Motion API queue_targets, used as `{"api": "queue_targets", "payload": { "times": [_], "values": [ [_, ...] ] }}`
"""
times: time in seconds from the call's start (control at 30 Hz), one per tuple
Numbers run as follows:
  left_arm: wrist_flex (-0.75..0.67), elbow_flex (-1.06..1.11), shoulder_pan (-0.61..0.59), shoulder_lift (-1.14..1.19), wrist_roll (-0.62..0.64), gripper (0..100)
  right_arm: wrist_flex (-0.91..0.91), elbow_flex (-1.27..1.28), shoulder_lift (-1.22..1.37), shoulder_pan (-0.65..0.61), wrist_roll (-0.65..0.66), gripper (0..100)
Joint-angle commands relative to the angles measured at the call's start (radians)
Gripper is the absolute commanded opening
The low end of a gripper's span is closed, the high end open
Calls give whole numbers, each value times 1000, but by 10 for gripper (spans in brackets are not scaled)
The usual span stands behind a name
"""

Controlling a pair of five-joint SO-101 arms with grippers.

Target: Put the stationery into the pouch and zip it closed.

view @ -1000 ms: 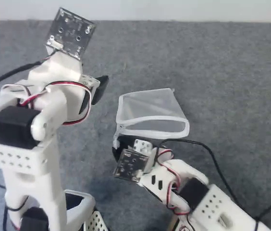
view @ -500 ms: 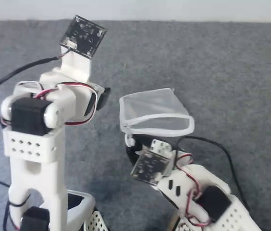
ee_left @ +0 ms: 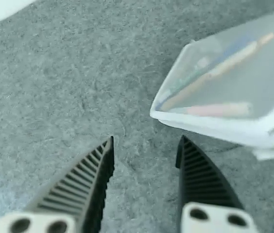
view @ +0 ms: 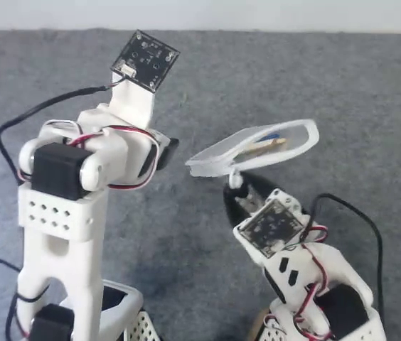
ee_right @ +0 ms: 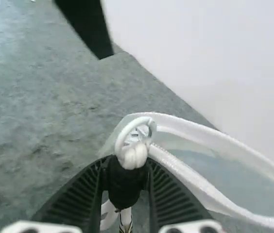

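Note:
A translucent white mesh pouch (view: pixel 257 145) hangs tilted above the grey carpet, with pencils and pens (view: pixel 266 141) lying inside it. My right gripper (view: pixel 237 186) is shut on the pouch's zipper end (ee_right: pixel 127 177), just under the white zipper pull (ee_right: pixel 134 145) and the pouch rim (ee_right: pixel 210 145). My left gripper (view: pixel 166 152) hovers open over bare carpet beside the pouch's low corner, apart from it. In the left wrist view the open left gripper (ee_left: pixel 145 146) sits short of the pouch (ee_left: pixel 234 97), through which the stationery (ee_left: pixel 219 68) shows.
Grey carpet (view: pixel 343 92) covers the whole table. A pale wall (view: pixel 257 14) runs along the far edge. Both arms' white bases stand at the near edge, with a black cable (view: pixel 350 213) looping off the right arm.
The right arm has raised the pouch higher and tipped it, carrying it to the right. The left arm has drifted right and down, its gripper still open.

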Motion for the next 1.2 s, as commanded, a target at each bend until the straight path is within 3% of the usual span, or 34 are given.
{"api": "queue_targets", "payload": {
  "times": [0.0, 0.2, 0.37, 0.6, 0.9, 1.17],
  "values": [
    [26, 15, 55, -48, 12, 194, 2, -74, -16, 67, -14, 5],
    [-91, 240, 178, -238, 15, 146, 47, -114, -18, 124, -14, 5],
    [-272, 493, 198, -427, 18, 224, 71, -141, -18, 150, -14, 5],
    [-422, 763, 334, -628, 18, 232, 73, -144, -18, 150, -14, 5],
    [-717, 1010, 339, -706, 18, 233, 73, -144, -18, 150, -14, 5],
    [-862, 1092, 342, -709, 18, 233, 73, -144, -18, 148, -11, 5]
  ]
}}
